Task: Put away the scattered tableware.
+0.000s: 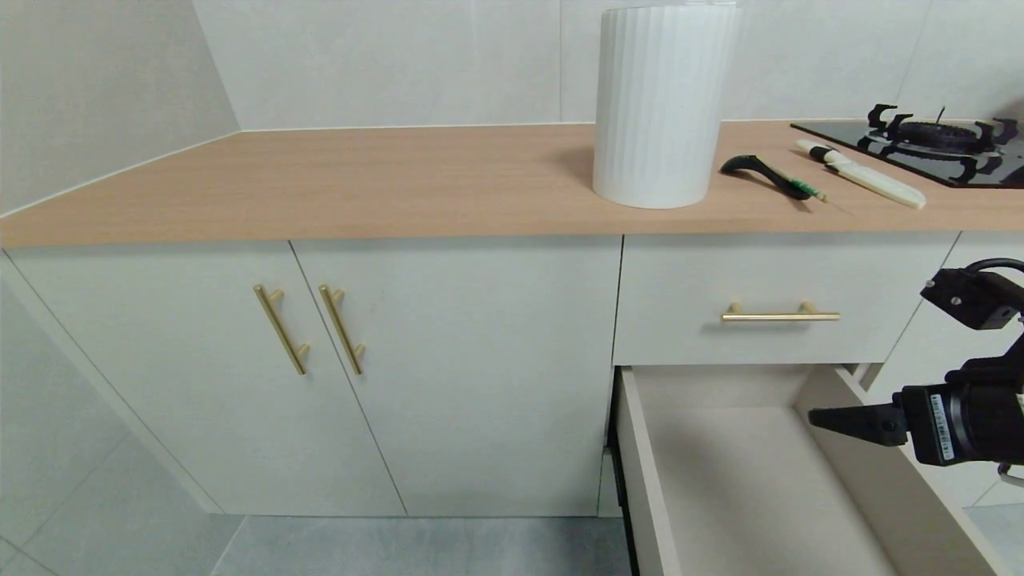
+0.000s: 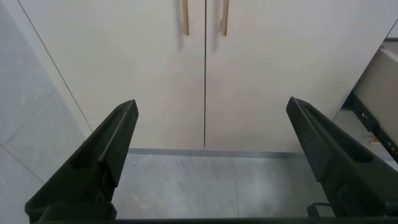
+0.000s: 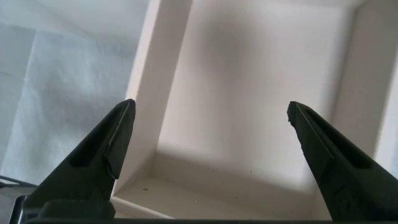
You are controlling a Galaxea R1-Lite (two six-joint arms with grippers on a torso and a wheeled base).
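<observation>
Three utensils lie on the wooden counter right of a tall white ribbed holder point(image 1: 660, 104): a black curved utensil, a thin wooden stick with a green part point(image 1: 768, 176) and a white knife point(image 1: 864, 174). Below them, the lower drawer point(image 1: 640, 448) is pulled out and holds nothing. My right gripper point(image 1: 824, 419) hovers open over the drawer's right side; in the right wrist view my right gripper point(image 3: 210, 106) looks down at the bare drawer floor point(image 3: 249, 93). My left gripper point(image 2: 211, 102) is open and holds nothing, low in front of the double cabinet doors point(image 2: 205, 62).
A black gas hob point(image 1: 928, 144) sits at the counter's far right. The upper drawer with a gold handle point(image 1: 780, 316) is closed above the open one. The cabinet doors carry gold handles point(image 1: 280, 328). Grey floor tiles point(image 2: 186, 186) lie below. The open drawer's edge point(image 2: 379, 81) juts out beside the doors.
</observation>
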